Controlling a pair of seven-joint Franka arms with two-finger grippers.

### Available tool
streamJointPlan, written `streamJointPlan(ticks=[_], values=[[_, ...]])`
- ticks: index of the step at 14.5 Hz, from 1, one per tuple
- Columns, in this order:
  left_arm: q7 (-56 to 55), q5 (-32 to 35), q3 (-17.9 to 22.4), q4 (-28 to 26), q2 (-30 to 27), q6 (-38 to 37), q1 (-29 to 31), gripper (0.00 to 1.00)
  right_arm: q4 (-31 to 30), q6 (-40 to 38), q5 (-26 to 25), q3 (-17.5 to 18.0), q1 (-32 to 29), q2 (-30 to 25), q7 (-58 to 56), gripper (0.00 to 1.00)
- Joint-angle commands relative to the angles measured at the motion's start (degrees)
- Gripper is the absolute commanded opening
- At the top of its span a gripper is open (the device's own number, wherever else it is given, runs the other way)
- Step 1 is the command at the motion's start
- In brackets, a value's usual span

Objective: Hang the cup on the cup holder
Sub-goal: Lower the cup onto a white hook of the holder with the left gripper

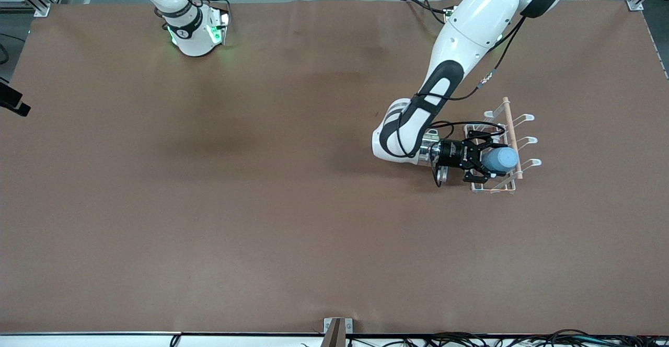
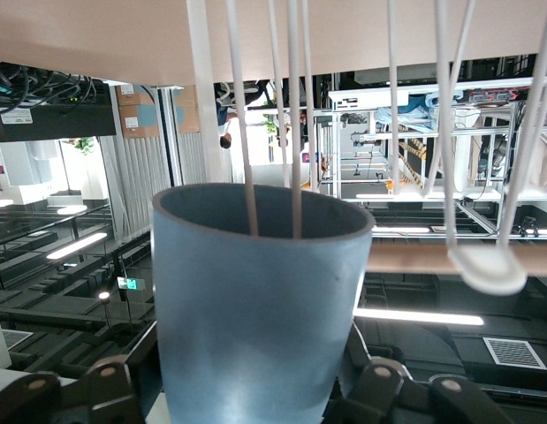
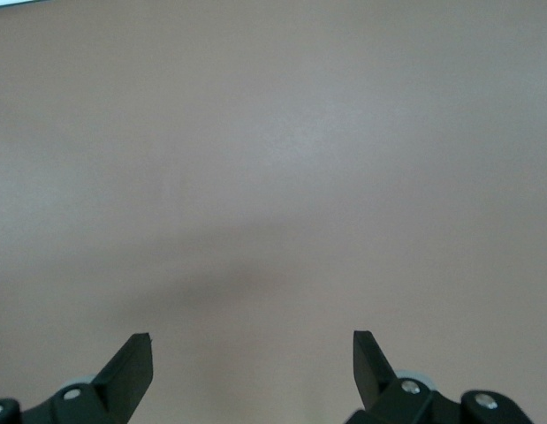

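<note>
Clamped sideways in the left gripper [image 1: 488, 160], the cup [image 1: 500, 160] hangs over the cup holder [image 1: 499, 186] at the left arm's end of the table [image 1: 209, 206]; prongs reach its mouth. Right gripper [image 3: 253, 358] waits, fingers spread.

no readable text, label, brand or number on anything in view.

High front view, two wrist close-ups
</note>
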Motion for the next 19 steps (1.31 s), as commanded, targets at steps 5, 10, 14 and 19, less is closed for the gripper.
streamJointPlan(ticks=[5, 10, 14, 19], values=[[-1.4, -4.0, 0.1, 0.8, -1.0, 1.5, 1.2, 0.78, -1.5, 0.6, 2.9, 0.8, -0.2, -1.0, 1.0, 1.0], [-3.0, -5.3, 0.1, 1.1, -2.8, 1.3, 1.1, 1.0, -1.3, -0.6, 2.6, 0.8, -0.2, -1.1, 0.6, 1.0], [-4.8, -9.2, 0.1, 4.9, -6.7, 1.2, 1.4, 1.0, -1.3, -0.6, 2.6, 0.8, -0.2, -1.0, 0.6, 1.0], [-19.6, -17.2, -0.1, 9.1, -14.0, 3.7, 4.7, 1.0, -1.3, -0.5, 2.6, 0.8, -0.2, -1.0, 0.6, 1.0]])
